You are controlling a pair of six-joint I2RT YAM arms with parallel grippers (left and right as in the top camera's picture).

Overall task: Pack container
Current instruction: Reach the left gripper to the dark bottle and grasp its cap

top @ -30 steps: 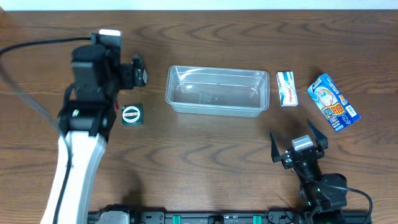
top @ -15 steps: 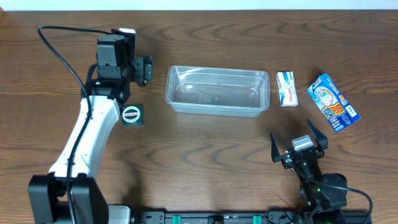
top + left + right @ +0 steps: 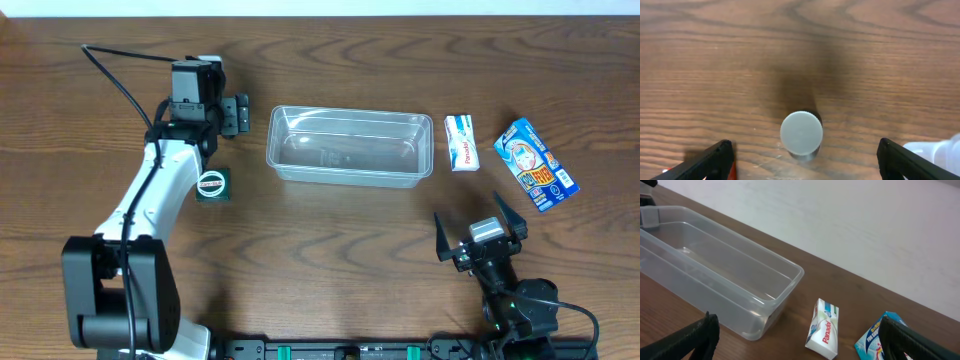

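The container (image 3: pixel 300 150) sits upright, long axis left-right; left tool (image 3: pixel 240 113) and right tool (image 3: pixel 467 207) gape empty.

Left gripper (image 3: pixel 238 113) far forward (jaws wide apart), right gripper (image 3: pixel 470 215) close in, equally spread

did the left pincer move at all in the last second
Yes. In the overhead view the left pincer has shifted right, ending up closer to the left end of the container.
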